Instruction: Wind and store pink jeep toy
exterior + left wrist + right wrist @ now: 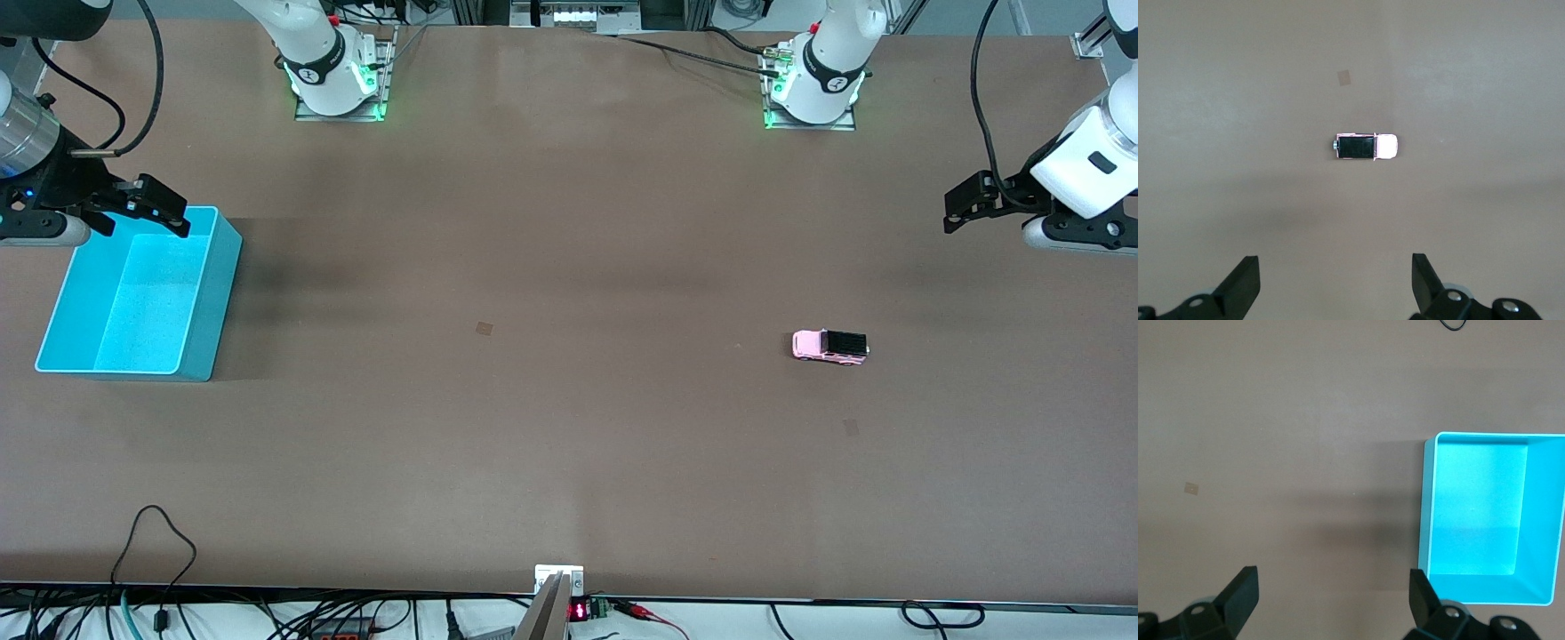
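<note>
Pink jeep toy (829, 347) sits on the table toward the left arm's end, well clear of the wide-open left gripper (965, 206), long axis crosswise to its fingers (1241, 283); right gripper (147, 209), also wide, hovers beside turquoise bin (200, 347).

Two white Franka arms, black pincers
Glossy white shells, black joint bands, black looping cables, green-lit bases; left pincer (956, 209), right pincer (164, 213).

A broad brown table (569, 222) filled the view (evenly lit, faintly shadowed); tangled black cables (151, 551) hung along its near edge.
</note>
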Robot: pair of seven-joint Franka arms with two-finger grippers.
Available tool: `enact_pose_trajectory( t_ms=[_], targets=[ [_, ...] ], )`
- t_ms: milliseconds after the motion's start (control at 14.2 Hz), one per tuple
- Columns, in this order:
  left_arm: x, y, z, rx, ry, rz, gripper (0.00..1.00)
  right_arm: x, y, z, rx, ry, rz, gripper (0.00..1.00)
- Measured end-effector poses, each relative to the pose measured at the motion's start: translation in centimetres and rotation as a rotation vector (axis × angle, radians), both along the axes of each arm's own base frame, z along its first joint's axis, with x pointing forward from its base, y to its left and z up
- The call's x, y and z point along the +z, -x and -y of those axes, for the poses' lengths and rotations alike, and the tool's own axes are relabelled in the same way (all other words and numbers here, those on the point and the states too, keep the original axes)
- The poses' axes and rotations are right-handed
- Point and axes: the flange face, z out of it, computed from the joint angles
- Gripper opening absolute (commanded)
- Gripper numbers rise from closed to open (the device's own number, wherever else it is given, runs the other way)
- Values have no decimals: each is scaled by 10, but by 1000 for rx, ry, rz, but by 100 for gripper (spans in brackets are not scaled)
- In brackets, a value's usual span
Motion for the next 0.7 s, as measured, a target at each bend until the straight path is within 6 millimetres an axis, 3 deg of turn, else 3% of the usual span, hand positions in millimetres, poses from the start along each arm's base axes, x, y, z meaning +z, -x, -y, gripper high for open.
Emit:
enact_pose_trajectory(
  t_ms=[704],
  targets=[
    [0, 0, 0, -6, -25, 0, 100, 0, 0, 0, 3, 0, 0, 100]
  ],
)
